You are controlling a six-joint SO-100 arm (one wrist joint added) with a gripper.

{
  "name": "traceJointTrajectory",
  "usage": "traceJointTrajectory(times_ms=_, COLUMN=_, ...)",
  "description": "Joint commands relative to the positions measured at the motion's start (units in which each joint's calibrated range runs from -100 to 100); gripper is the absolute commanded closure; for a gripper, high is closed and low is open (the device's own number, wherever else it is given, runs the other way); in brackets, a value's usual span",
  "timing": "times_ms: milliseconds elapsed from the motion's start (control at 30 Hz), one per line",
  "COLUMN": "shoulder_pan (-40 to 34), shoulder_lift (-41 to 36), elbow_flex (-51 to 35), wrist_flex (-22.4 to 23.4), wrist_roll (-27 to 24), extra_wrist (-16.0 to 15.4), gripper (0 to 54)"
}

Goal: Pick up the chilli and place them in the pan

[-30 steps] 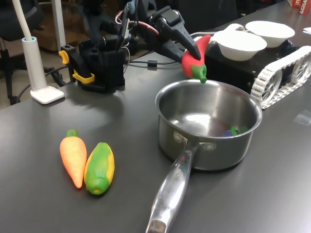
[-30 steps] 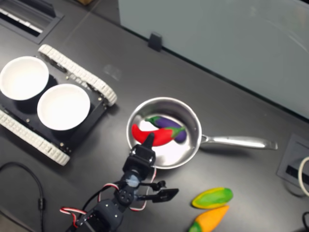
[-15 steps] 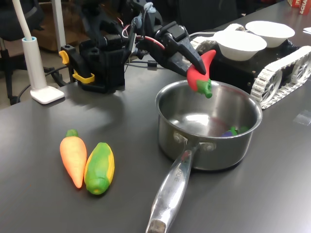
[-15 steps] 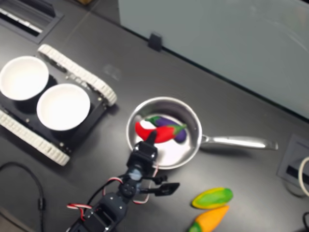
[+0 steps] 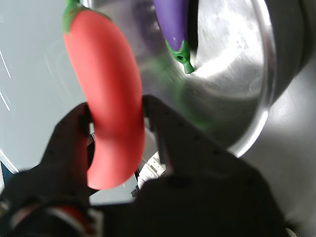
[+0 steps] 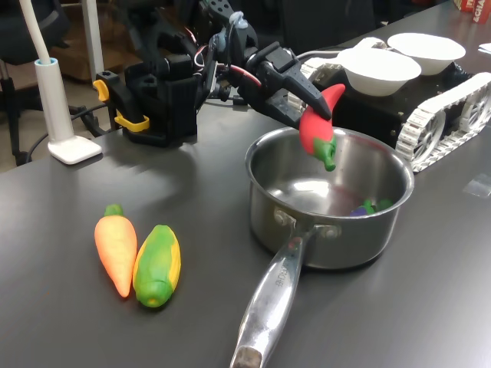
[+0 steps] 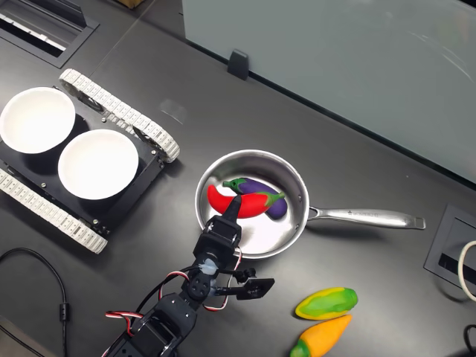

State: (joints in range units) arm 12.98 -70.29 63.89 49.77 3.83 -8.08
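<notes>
Plastic sheen marks the curved, glossy red chilli (image 6: 317, 123) with its green stem, clamped between the 2 matte black fingers (image 5: 69, 143) of the gripper (image 6: 311, 103). Directly below the gripper sits the round polished steel pan (image 6: 383, 230), holding a smooth purple toy aubergine (image 7: 262, 193).

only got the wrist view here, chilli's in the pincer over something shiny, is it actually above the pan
Observer: Yes. In the second exterior view the chilli sits inside the outline of the pan, held by the pincer.
Operator: how high is it
Observer: In the first exterior view the chilli hangs stem-down, its stem roughly level with the pan's rim, not touching the bottom.
Operator: anything else on the table i could hit
Observer: A toy carrot and toy corn lie side by side at the first exterior view's left, well clear of the pan.
</notes>
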Motion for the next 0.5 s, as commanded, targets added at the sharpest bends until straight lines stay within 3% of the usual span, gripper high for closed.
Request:
traceJointTrajectory(times_ms=0, shoulder_pan=-0.02, shoulder_lift=-4.66, elbow_flex=-2.15, wrist_flex=0.34, wrist_roll=0.44, extra_wrist=0.94, gripper=30.4)
traceJointTrajectory(times_ms=467, shoulder_pan=-0.83, shoulder_lift=-9.81, elbow_flex=-5.51, wrist_flex=7.68, wrist_roll=-2.0, extra_wrist=0.85, gripper=14.2)
